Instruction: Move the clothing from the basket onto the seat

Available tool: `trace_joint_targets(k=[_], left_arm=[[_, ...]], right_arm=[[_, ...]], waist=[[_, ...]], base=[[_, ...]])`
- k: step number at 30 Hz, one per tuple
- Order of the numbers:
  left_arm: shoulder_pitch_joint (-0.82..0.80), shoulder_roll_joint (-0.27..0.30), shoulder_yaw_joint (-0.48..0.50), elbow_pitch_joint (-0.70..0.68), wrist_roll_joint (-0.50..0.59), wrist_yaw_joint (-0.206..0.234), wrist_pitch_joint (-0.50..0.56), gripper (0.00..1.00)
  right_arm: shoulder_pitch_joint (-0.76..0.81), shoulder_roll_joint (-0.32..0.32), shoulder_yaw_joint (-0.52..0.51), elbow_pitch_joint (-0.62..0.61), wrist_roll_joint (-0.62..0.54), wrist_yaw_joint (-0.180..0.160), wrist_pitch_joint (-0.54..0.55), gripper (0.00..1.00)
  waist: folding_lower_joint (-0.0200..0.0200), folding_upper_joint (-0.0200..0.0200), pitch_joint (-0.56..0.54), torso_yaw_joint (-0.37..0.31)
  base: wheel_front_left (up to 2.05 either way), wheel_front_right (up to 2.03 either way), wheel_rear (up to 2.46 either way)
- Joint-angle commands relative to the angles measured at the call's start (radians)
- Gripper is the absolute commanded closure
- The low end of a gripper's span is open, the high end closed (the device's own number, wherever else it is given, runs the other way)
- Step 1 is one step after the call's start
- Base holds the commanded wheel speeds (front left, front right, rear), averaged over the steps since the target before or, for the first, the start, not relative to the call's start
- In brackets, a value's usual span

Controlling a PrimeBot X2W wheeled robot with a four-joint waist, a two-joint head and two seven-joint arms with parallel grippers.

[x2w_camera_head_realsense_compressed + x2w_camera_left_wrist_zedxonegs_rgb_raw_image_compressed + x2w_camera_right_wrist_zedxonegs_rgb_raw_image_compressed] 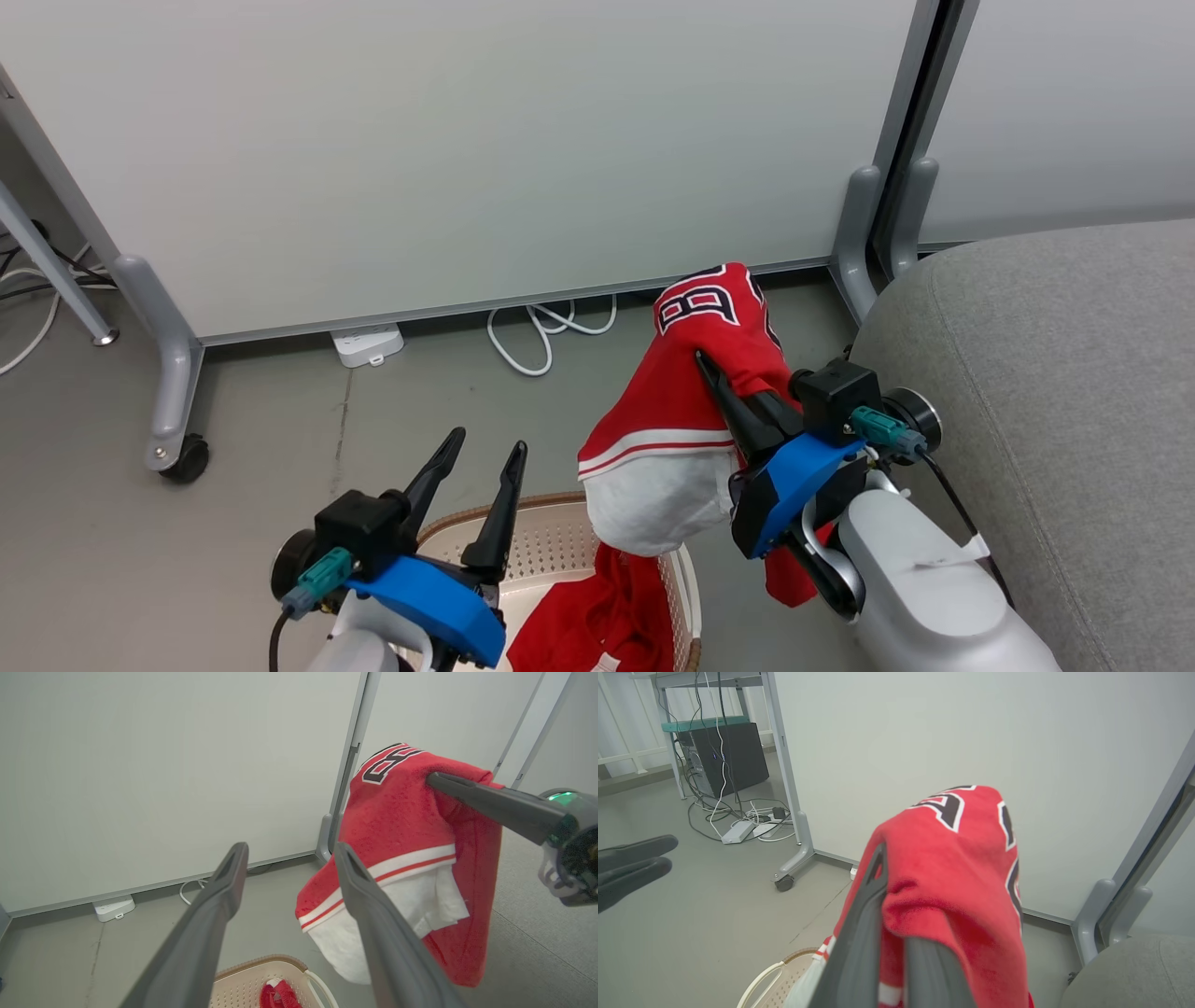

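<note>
My right gripper (709,366) is shut on the red jersey (686,397), holding it up in the air between the basket and the seat. The jersey's number patch (952,805) drapes over the fingertips, and its white-trimmed hem and white lining (373,905) hang down. Red shorts (597,616) lie in the cream basket (551,537) at the bottom of the head view, below the jersey. Open and holding nothing, my left gripper (485,446) hovers over the basket's left part. The grey seat (1055,392) lies to the right, beside my right forearm.
White partition panels (467,140) on grey wheeled legs (173,392) stand close behind. A power strip (369,343) and white cable (551,327) lie on the floor at their foot. In the right wrist view a computer tower (724,756) and cables sit under a desk.
</note>
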Motion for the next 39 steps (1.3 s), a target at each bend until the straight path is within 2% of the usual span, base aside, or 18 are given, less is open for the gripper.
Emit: trace_joint_targets(k=[1, 5, 12, 21, 26, 39], left_arm=[[0.043, -0.009, 0.041, -0.019, 0.029, -0.008, -0.005, 0.0], [0.082, -0.035, 0.098, -0.027, 0.068, -0.02, -0.005, 0.0], [0.095, -0.051, 0.137, -0.016, 0.127, -0.034, -0.005, 0.0], [0.111, -0.065, 0.174, -0.024, 0.171, -0.04, -0.005, 0.0], [0.107, -0.073, 0.18, -0.03, 0.181, -0.041, -0.005, 0.0], [0.07, -0.062, 0.165, -0.04, 0.176, -0.041, -0.005, 0.0]], right_arm=[[0.016, -0.003, -0.013, -0.013, -0.012, 0.0, 0.004, 1.0], [0.027, -0.003, -0.028, -0.027, -0.021, 0.0, 0.014, 1.0], [0.046, -0.003, -0.034, -0.05, -0.02, 0.0, 0.025, 1.0], [0.056, -0.003, -0.032, -0.069, -0.018, 0.0, 0.035, 1.0], [0.058, -0.003, -0.037, -0.076, -0.025, 0.0, 0.042, 1.0], [0.051, -0.002, -0.061, -0.095, -0.037, 0.0, 0.043, 1.0]], waist=[[0.0, -0.0001, 0.001, 0.007], [0.0, -0.0001, 0.001, 0.014], [0.0, -0.0001, -0.003, 0.008], [0.0, -0.0001, 0.001, -0.051], [0.0, -0.0001, 0.01, -0.125], [0.0, -0.0001, 0.047, -0.379]], base=[[0.0, 0.0, 0.0], [0.0, 0.0, 0.0], [0.0, 0.0, 0.0], [0.0, 0.0, 0.0], [0.0, 0.0, 0.0], [0.0, 0.0, 0.0]])
